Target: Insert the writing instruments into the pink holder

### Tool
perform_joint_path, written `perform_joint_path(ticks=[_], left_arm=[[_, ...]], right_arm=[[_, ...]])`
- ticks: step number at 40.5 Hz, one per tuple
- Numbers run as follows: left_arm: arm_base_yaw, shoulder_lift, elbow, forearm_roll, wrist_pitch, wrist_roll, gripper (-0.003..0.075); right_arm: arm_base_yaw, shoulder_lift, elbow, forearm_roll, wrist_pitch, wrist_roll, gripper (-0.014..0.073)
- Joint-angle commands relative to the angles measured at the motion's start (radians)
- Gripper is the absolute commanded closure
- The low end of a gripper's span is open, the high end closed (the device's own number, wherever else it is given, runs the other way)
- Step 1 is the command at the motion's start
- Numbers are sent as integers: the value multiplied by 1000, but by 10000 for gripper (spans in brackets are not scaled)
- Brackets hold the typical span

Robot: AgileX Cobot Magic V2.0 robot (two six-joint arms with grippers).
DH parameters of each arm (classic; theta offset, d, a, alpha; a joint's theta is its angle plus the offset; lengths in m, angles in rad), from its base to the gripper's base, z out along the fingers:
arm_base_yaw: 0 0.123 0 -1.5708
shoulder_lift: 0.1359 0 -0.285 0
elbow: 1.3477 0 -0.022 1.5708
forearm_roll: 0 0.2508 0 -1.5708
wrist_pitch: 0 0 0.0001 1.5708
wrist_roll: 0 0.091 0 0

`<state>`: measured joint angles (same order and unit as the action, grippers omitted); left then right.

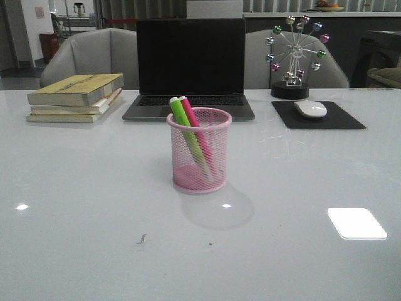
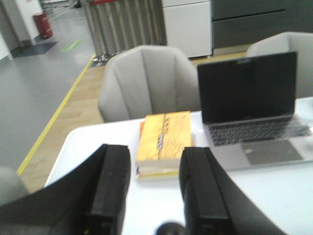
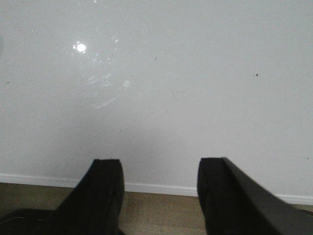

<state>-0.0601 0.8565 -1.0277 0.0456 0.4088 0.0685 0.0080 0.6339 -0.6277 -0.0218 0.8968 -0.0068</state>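
White glossy worktop (image 1: pixel 75 207): lime green marker (image 1: pixel 185 128), magenta marker (image 1: pixel 195 125) leaning inside pink wire-mesh cup (image 1: pixel 199 150). Book-cover text unreadable. Left gripper (image 2: pixel 154 191), right gripper (image 3: pixel 159 196): jaws apart, empty.

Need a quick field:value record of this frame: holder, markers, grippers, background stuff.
holder: pink holder, upright, mid-table
contents: green marker and pink marker, both inside, leaning left, tips above rim
left gripper: open, holding nothing, facing the book stack and laptop
right gripper: open, holding nothing, over the table near its edge
background: mouse on black pad, ferris-wheel ornament
task state: both markers in holder
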Motion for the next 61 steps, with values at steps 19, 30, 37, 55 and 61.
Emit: perform_joint_path(ticks=[19, 30, 37, 55, 61], left_arm=[[15, -332, 410, -62, -23, -1, 400], [15, -332, 412, -62, -33, -1, 400], [15, -332, 412, -62, -33, -1, 400], [15, -332, 412, -62, -33, -1, 400], [15, -332, 412, -62, -33, -1, 400]], right_arm=[[-5, -2, -25, -10, -89, -2, 139], [-5, -2, -25, -10, -88, -3, 171], [-5, -2, -25, -10, -78, -3, 333], [-5, -2, -25, 33, -67, -3, 543], [-5, -2, -25, 34, -49, -3, 543]])
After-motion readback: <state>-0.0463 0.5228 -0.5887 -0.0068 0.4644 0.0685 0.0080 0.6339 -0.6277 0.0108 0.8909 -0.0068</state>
